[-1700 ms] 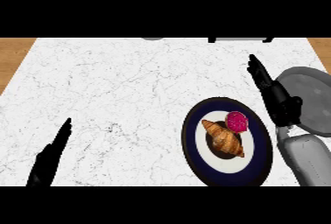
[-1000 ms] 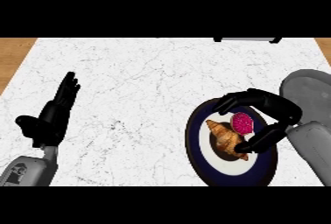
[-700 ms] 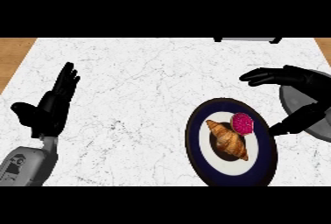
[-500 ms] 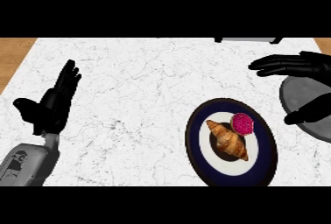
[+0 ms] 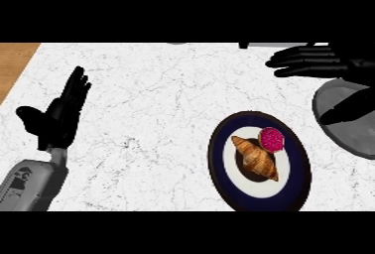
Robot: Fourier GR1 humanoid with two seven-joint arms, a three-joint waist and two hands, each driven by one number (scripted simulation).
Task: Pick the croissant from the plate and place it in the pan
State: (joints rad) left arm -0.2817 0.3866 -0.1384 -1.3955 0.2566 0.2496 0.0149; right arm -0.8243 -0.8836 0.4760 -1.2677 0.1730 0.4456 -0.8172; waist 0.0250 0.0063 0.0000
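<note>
The right robot hand (image 5: 321, 62) has drawn back, fingers spread, empty; golden-brown croissant (image 5: 255, 158) lies diagonally on the plate (image 5: 215, 163).

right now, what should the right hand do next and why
Probably bring the right hand down toward the croissant. The hand is open by the far side of the pan, off the plate, and the croissant lies there untouched beside a pink piece.
</note>
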